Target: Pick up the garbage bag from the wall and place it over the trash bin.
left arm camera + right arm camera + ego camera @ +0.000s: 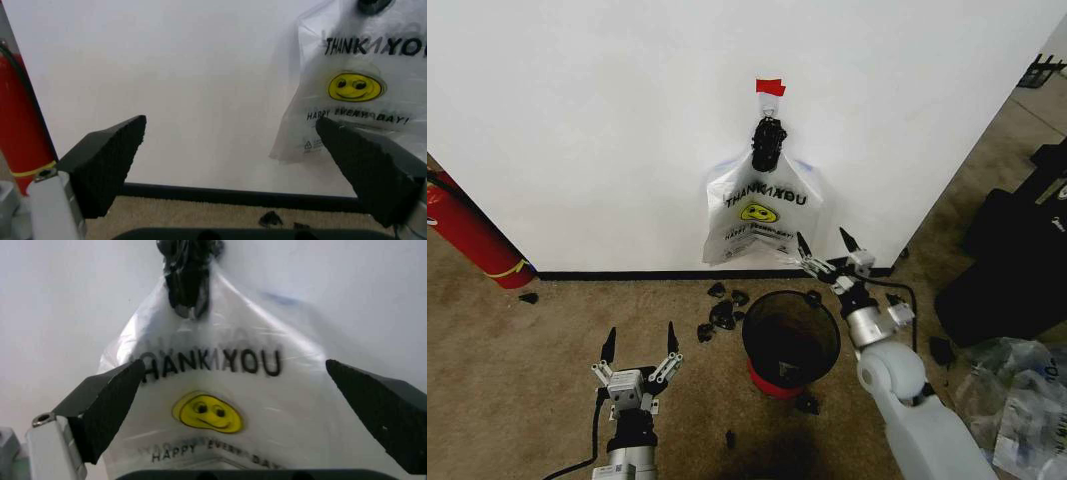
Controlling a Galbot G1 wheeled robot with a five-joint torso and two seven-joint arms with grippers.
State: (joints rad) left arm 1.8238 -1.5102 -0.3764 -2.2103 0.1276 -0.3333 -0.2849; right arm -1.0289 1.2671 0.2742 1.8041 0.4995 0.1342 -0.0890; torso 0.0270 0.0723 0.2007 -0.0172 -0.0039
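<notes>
While the garbage bag hangs flat on the wall from a black clip under a red tape tab, the head view puts the right gripper just before the bag's lower right corner with its jaws spread, the trash bin standing on the carpet directly below; the left gripper waits low and well to the left, jaws spread too, with a red fire extinguisher leaning against the wall farther left. From the left wrist view the bag hangs off to one side of that gripper's wide-apart pads, and nothing lies between them. In the right wrist view the smiley and lettering of the bag sit squarely between the parted pads, the clip bunching the plastic above. The film looks thin, limp and nearly weightless; it will likely crumple and slide rather than resist, so a pinch wants a gathered fold; the bunched neck just under the clip seems the surest hold, since the flat printed face offers little to bite.
</notes>
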